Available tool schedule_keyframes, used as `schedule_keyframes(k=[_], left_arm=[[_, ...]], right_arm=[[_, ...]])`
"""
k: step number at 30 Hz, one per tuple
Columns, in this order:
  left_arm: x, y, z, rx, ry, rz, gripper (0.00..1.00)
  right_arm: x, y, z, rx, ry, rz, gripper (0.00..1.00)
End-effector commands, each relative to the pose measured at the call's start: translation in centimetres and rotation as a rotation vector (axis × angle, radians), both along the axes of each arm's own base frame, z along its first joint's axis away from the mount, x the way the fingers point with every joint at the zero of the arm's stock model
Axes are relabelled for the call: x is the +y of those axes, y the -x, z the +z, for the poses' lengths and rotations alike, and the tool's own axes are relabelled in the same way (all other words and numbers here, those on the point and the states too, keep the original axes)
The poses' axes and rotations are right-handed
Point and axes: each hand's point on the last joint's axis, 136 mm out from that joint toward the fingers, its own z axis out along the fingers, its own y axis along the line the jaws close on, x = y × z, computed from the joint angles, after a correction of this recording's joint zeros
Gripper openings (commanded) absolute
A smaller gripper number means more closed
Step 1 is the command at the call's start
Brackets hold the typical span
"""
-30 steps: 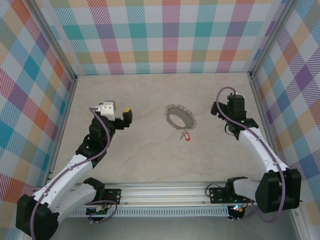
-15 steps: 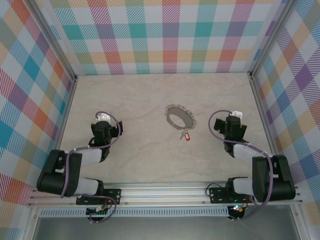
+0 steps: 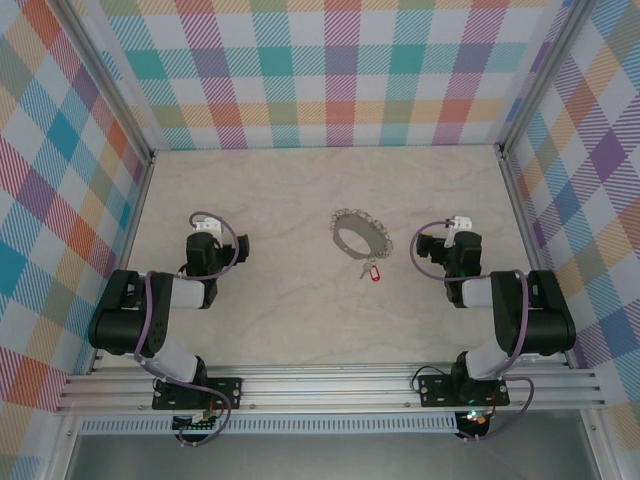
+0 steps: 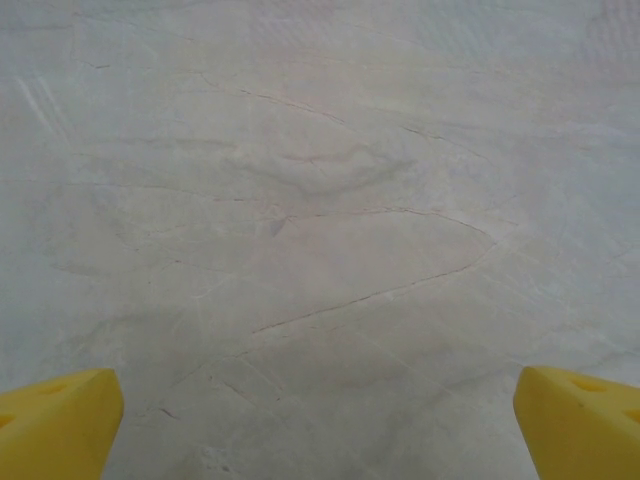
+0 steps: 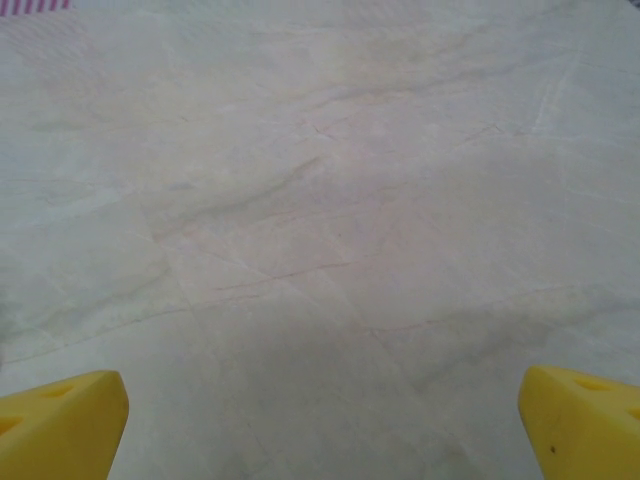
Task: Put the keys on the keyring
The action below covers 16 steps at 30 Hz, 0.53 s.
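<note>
The keyring (image 3: 360, 233), a grey hoop edged with small silver loops, lies flat on the marble table near its middle. Just in front of it and to the right lie the keys (image 3: 373, 270): a tiny silver key on a red oval tag, touching or nearly touching the ring's edge. My left gripper (image 3: 208, 248) hangs low over the table, far left of the ring. Its yellow fingertips (image 4: 60, 425) stand wide apart, open over bare marble (image 4: 320, 300). My right gripper (image 3: 455, 248) is to the right of the keys, open too, with its yellow fingertips (image 5: 580, 420) wide apart.
Checked walls (image 3: 320, 70) close the table in at the back and both sides. Both arms are folded back over their bases by the metal rail (image 3: 330, 385) at the near edge.
Both arms have come down from a raised pose, bringing the grippers low over the table. The keyring and keys have not moved. Both grippers stayed open.
</note>
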Motion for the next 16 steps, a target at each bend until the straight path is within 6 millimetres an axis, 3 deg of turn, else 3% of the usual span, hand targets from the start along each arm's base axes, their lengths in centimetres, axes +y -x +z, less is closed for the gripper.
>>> schedule_keyframes(k=[1, 16], left_arm=[[0.13, -0.59, 0.75, -0.022, 0.028, -0.006, 1.00], [0.10, -0.47, 1.00, -0.034, 0.019, -0.005, 1.00]], right_arm=[[0.51, -1.15, 2.27, -0.087, 0.001, 0.044, 1.00], [1.34, -1.11, 2.35, -0.082, -0.001, 0.096, 1.00]])
